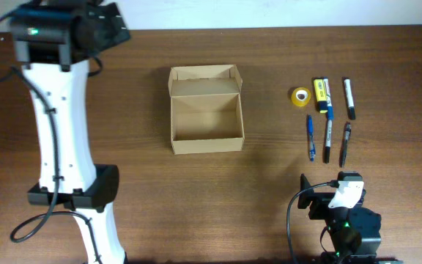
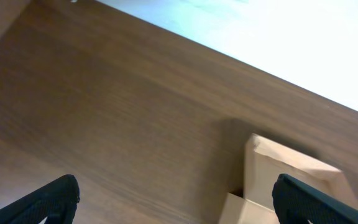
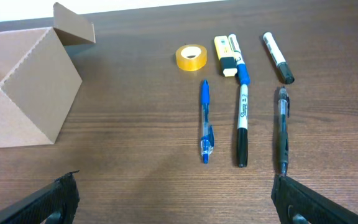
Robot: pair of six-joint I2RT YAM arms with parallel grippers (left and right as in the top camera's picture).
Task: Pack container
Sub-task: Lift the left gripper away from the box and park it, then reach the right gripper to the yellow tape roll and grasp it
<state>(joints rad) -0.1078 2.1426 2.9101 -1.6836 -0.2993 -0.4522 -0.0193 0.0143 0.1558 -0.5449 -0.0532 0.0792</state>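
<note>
Across the brown worktop [image 1: 196, 213], the white left arm [image 1: 57, 117] reaches all the way to the far left corner. Mid-worktop, close to the far edge, sits the cardboard box [image 1: 206, 110], lid flap thrown back. The left end effector [image 2: 178, 208] is spread wide over wood beside the box, and the right end effector [image 3: 176, 205] is wide open too, by the front edge. Toward the right edge lie a black marker [image 3: 242, 127], a blue pen [image 3: 205, 121], a yellow highlighter [image 3: 226, 53] and a tape roll [image 3: 191, 56].
</note>
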